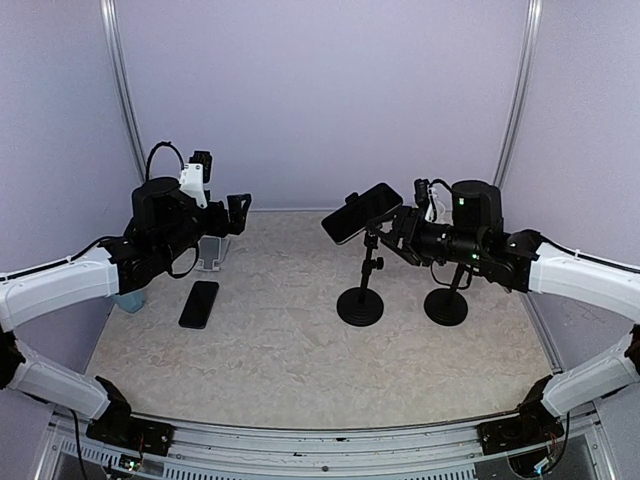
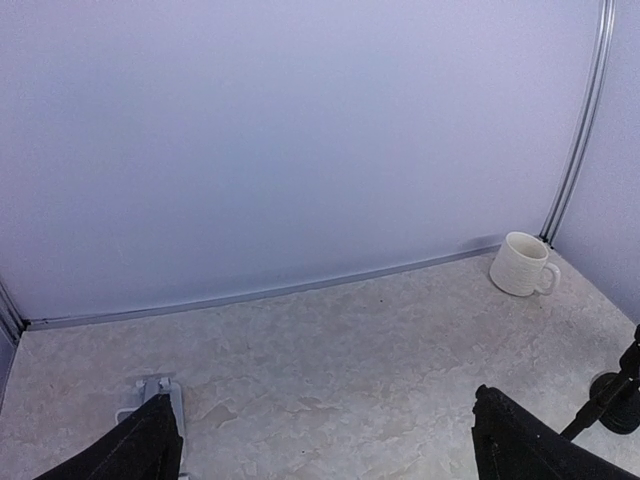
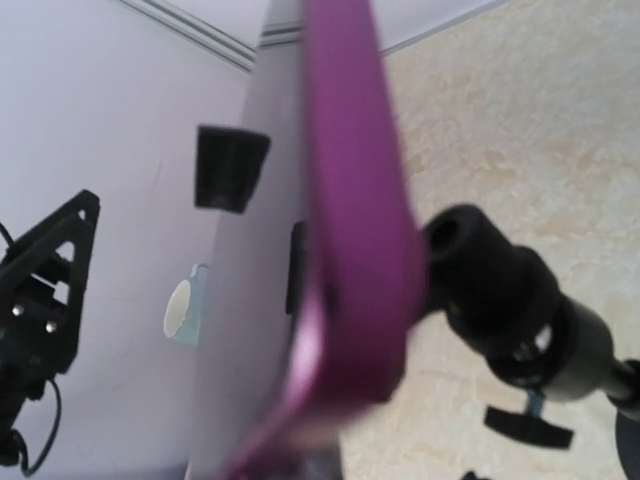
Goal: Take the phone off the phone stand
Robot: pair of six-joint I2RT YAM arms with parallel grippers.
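Your phone [image 1: 362,212] is a slim slab with a dark glossy face. It sits tilted in the clamp of a black phone stand [image 1: 361,300], a thin post on a round, flat base. In the right wrist view its rounded edge [image 3: 350,200] shows magenta and blurred, very close to the lens. The matte black ball joint of the stand [image 3: 480,290] is just behind it.

The right gripper [image 1: 398,225] is at the phone's right end, touching it or just beside it. You cannot tell from any view whether its fingers are spread or pinching the phone. The left gripper [image 1: 238,212] is well apart from the phone, over the far left of the table [image 1: 290,350], which has a mottled beige, stone-like top. Its fingers [image 2: 150,445] are spread wide with nothing between them.

A second black stand [image 1: 446,303] with a round base is just right of the first, beneath the right arm. A second dark phone [image 1: 199,303] lies flat at the left, near a small silvery metal holder [image 1: 213,252]. A white ribbed mug [image 2: 522,265] stands upright by the back wall; you cannot tell what is in it
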